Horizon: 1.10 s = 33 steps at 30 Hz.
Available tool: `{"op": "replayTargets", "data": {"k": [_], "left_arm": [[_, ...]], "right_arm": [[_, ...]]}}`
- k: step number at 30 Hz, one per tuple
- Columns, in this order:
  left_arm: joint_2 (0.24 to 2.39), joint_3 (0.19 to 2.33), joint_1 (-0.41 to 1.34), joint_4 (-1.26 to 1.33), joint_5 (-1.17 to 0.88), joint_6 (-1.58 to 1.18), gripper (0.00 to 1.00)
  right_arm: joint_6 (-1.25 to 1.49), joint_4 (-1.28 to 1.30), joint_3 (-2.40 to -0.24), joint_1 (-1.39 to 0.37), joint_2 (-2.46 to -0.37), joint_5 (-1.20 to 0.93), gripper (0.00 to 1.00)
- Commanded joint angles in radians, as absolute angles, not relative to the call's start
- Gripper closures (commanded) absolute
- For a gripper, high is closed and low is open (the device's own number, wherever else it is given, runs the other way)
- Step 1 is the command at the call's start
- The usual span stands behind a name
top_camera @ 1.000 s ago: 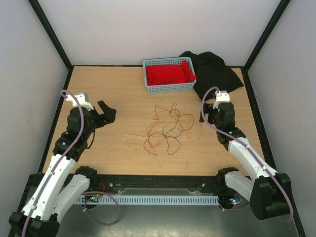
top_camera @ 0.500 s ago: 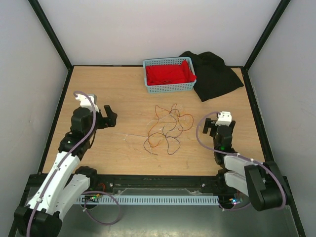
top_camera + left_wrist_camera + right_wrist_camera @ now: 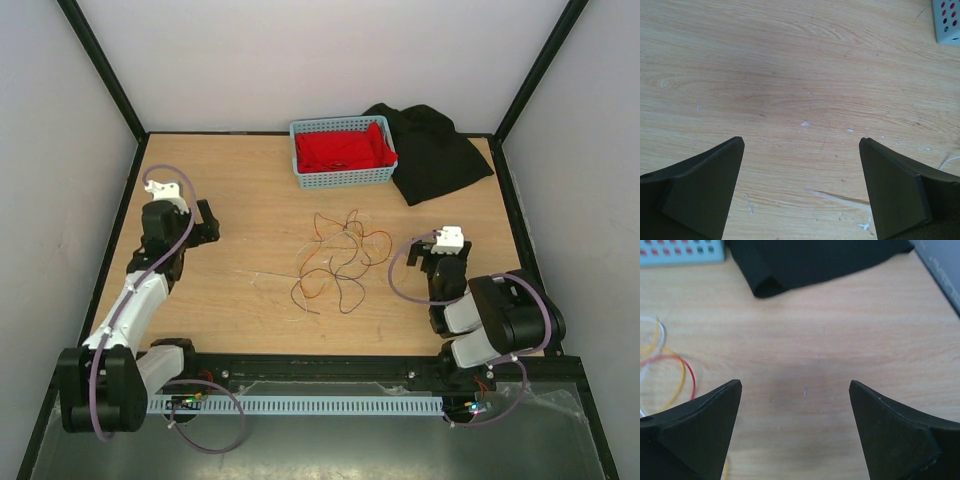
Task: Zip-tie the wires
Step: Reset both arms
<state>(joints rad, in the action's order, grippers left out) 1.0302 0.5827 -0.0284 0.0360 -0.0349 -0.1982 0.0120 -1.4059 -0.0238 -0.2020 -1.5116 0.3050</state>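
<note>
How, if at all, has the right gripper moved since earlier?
Yes: the right gripper has drawn back toward the near edge, away from the black cloth.

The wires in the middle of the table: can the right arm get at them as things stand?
Probably yes. The right gripper stands open just right of the wires, with only bare table between them. It faces the black cloth, so it must turn left first.

A lab test cell: white walls, black frame, wooden table.
</note>
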Motion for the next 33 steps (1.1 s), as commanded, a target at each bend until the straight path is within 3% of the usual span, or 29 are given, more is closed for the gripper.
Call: {"op": "replayTargets", "data": {"k": [1,5,8,16,19,33], "left_arm": [[1.064,0.545,-0.037,0.210,-0.011,-0.090,0.01],[1.120,0.499,-0.035,0.324,0.015,-0.038,0.01],[1.214,0.446,-0.006,0.451,0.018,0.026,0.01],[1.553,0.290,0.053,1.117,0.017,0.148,0.00],[1.522,0.373,0.030,0.895,0.044,0.100,0.01],[1.541,0.400,0.011,0.873,0.046,0.077,0.01]], "right_arm": [[0.002,-1.463,-0.087,-0.198,-1.493,0.286,0.01],[-0.001,-1.344,-0.137,-0.198,-1.474,0.256,0.01],[-0.012,-1.417,-0.125,-0.198,-1.505,0.255,0.01],[-0.010,-1.380,-0.135,-0.198,-1.495,0.255,0.01],[-0.011,-1.376,-0.138,-0.199,-1.497,0.256,0.01],[-0.011,-1.364,-0.144,-0.198,-1.496,0.255,0.01]]}}
